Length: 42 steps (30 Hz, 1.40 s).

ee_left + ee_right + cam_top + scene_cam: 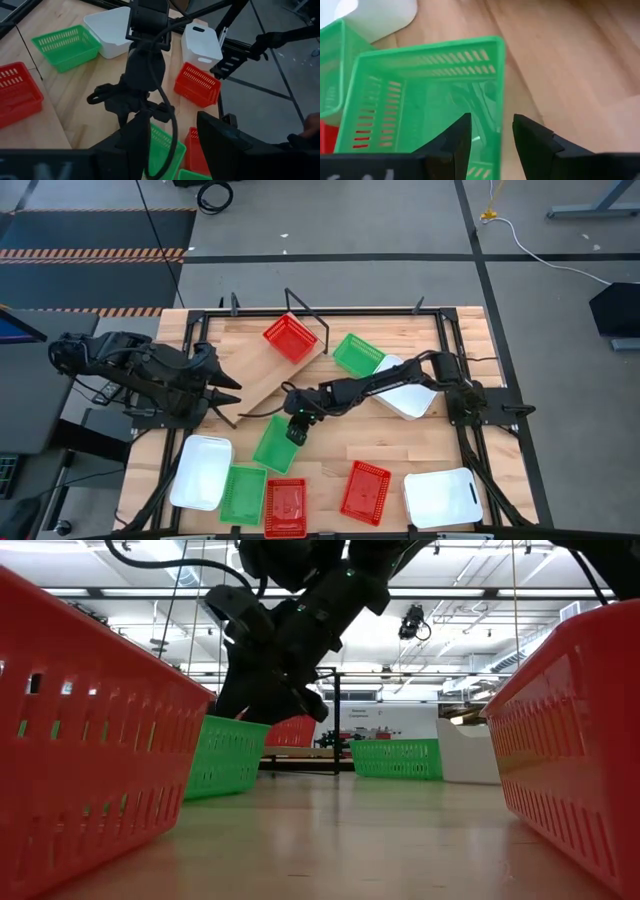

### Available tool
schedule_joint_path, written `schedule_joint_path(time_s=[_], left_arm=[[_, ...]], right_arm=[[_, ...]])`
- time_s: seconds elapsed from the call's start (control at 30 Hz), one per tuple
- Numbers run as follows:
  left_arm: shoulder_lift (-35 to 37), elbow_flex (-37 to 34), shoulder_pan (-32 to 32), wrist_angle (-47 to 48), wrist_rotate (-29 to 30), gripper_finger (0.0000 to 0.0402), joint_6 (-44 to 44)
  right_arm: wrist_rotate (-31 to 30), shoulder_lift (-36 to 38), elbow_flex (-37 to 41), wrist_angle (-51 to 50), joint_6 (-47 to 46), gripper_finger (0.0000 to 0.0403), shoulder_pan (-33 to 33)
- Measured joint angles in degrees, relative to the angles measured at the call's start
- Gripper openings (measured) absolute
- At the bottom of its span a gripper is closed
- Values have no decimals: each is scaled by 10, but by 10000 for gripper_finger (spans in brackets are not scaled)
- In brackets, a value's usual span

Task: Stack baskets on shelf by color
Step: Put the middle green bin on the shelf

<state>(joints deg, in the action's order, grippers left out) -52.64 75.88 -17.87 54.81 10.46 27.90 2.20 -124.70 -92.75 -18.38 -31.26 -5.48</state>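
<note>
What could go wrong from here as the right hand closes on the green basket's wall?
1. The right hand straddles only the thin rim of the green basket, close to a corner; lifted from there, it may tilt or slip out.
2. A second green basket and a white basket lie close by; a dragged or swinging basket could knock them.
3. The shelf lies askew with one red basket on it; a nudge while placing could shift both.

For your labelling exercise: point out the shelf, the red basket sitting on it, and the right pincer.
shelf [262,377]: high view, bare wood of the plank.
red basket [289,338]: high view, its mesh floor.
right pincer [492,131]: right wrist view, between fingertips straddling a green basket's wall.
</note>
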Motion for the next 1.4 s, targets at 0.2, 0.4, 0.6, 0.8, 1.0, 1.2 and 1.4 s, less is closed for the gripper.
schedule_joint_path(time_s=[0.2, 0.4, 0.6, 0.8, 1.0, 1.2, 1.4], left_arm=[[-1, 0, 0, 0, 0, 172, 1], [-1, 0, 0, -1, 0, 172, 10], [-1, 0, 0, -1, 0, 172, 15], [-1, 0, 0, -1, 0, 172, 15], [-1, 0, 0, -8, 18, 172, 15], [-1, 0, 0, -14, 19, 172, 14], [-1, 0, 0, -14, 19, 172, 7]], right_arm=[[-7, 0, 0, -47, 10, 138, -4], [-4, 0, 13, -66, 0, 49, -10], [7, 0, 18, -65, -70, 16, -6], [55, 2, 18, -81, -159, 6, 9], [84, 5, 18, -98, -303, 6, 25], [82, 27, 18, -83, -402, 6, 42], [68, 78, 18, -93, -423, 5, 53]])
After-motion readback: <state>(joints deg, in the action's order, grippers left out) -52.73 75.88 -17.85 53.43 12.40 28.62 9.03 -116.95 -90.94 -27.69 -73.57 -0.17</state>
